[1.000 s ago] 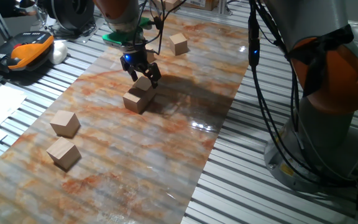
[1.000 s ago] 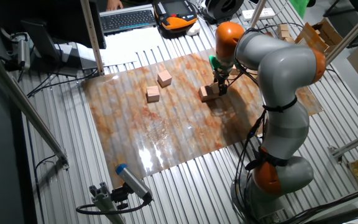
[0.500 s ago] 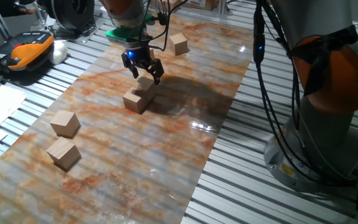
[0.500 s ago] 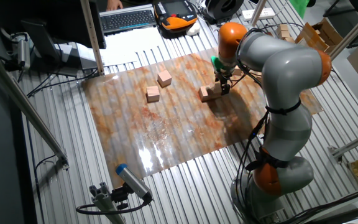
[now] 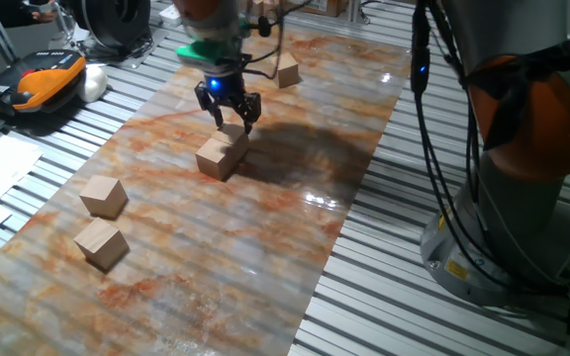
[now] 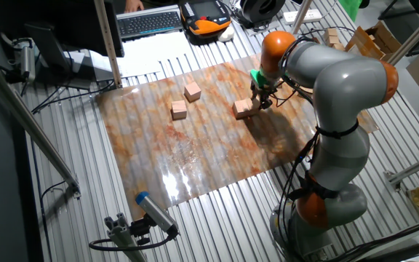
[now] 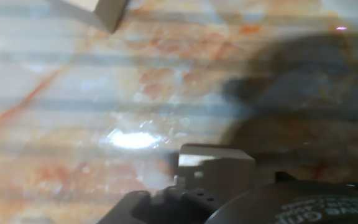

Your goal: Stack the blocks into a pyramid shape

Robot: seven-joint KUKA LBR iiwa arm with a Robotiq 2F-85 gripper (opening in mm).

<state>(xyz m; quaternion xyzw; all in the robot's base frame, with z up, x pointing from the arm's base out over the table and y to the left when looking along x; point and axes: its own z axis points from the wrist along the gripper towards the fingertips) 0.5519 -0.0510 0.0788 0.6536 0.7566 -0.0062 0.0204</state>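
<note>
Two tan wooden blocks sit side by side and touching on the marbled mat: one nearer (image 5: 212, 159), one just behind it (image 5: 235, 138). They also show as a pair in the other fixed view (image 6: 241, 109). My gripper (image 5: 231, 121) hangs just above the rear block, jaws apart and empty; it also shows in the other fixed view (image 6: 261, 100). The hand view shows one block (image 7: 216, 165) close under the hand and a corner of another block (image 7: 98, 9) at top left. No pile stands.
Two more blocks lie at the mat's near left (image 5: 103, 195) (image 5: 100, 243), and one at the far end (image 5: 284, 69) behind my cables. The robot base (image 5: 522, 188) stands on the right. A keyboard (image 6: 150, 22) and an orange device (image 5: 47, 77) lie off the mat.
My gripper is still just above the rear block, which stays on the mat against its neighbour. The arm has swung slightly to the right.
</note>
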